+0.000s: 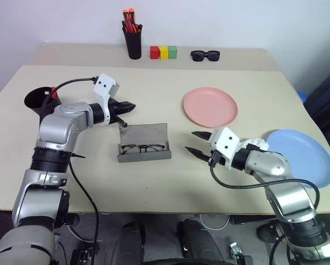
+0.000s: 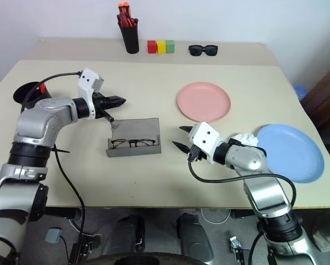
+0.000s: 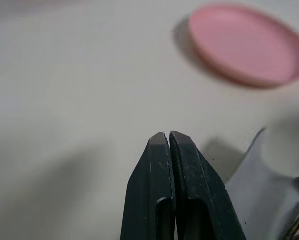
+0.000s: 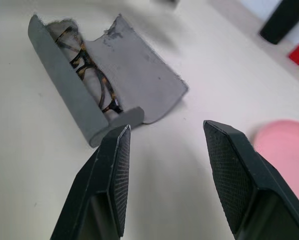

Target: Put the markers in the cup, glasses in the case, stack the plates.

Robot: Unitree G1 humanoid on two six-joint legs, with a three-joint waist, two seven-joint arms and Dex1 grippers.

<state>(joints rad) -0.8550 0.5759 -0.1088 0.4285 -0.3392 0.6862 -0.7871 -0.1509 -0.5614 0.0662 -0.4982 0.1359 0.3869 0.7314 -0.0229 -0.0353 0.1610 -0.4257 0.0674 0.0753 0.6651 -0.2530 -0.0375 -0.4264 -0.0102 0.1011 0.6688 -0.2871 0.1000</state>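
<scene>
Glasses [image 1: 141,148] are sitting inside the open grey case [image 1: 144,142] mid-table. Left gripper [image 1: 131,105] is hovering just behind the lid, fingers pinched together on nothing. Right gripper [image 1: 195,142] is hanging beside the case, fingers spread apart and empty. Pink plate [image 1: 210,106] and blue plate [image 1: 305,154] are lying apart, unstacked.

Beige table [image 1: 154,182]: grey case [image 1: 144,143] open near the middle, glasses [image 1: 141,148] inside. Pink plate [image 1: 210,106] right of it, blue plate [image 1: 303,156] near the right edge. Black cup [image 1: 37,100] far left. Back edge: pen holder [image 1: 133,41], three coloured blocks [image 1: 163,52], sunglasses [image 1: 205,55]
</scene>
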